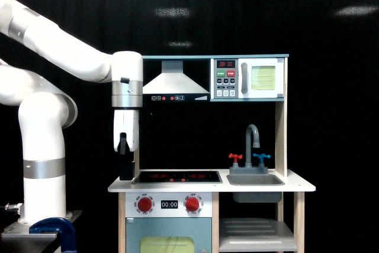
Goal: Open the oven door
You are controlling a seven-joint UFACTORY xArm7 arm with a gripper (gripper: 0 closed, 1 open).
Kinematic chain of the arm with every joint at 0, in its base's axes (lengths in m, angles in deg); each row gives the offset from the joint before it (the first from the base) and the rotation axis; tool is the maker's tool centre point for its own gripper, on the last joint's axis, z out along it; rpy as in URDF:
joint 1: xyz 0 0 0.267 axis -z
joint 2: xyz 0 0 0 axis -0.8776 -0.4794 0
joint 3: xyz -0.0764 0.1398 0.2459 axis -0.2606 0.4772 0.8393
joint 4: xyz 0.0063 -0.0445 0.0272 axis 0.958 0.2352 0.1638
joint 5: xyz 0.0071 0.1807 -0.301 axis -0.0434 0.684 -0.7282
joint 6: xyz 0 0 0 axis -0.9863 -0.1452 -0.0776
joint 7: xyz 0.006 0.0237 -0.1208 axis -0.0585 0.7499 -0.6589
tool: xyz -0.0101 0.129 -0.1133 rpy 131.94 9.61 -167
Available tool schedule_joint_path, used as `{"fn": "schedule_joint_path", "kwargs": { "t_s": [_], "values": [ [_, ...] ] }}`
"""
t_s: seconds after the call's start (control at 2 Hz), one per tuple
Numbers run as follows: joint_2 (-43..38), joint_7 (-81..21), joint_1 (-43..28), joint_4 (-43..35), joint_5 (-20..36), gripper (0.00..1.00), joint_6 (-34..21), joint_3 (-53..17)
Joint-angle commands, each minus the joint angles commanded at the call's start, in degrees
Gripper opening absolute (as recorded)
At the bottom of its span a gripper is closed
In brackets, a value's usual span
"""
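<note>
Exterior view is showing the tool (125,170), jaw state unclear, hanging far from the microwave door (263,78); light, hinged, best pulled by its grey bar handle (244,78).

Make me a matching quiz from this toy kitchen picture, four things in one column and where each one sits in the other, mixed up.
Things:
1. microwave door
2. faucet
3. hand
4. range hood

Places:
A. above the sink basin, between a red tap and a blue tap
B. upper shelf, at the exterior view's right, beside a keypad
C. under the top shelf, above the cooktop
D. at the counter's edge on the exterior view's left, pointing down

Pairs: 1-B, 2-A, 3-D, 4-C
</note>
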Motion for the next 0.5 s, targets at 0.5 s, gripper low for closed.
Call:
{"fn": "schedule_joint_path", "kwargs": {
  "t_s": [0.5],
  "values": [
    [-0.38,0.76,-0.69,-0.16,0.44,1.0,0.23,0.49]
  ]
}}
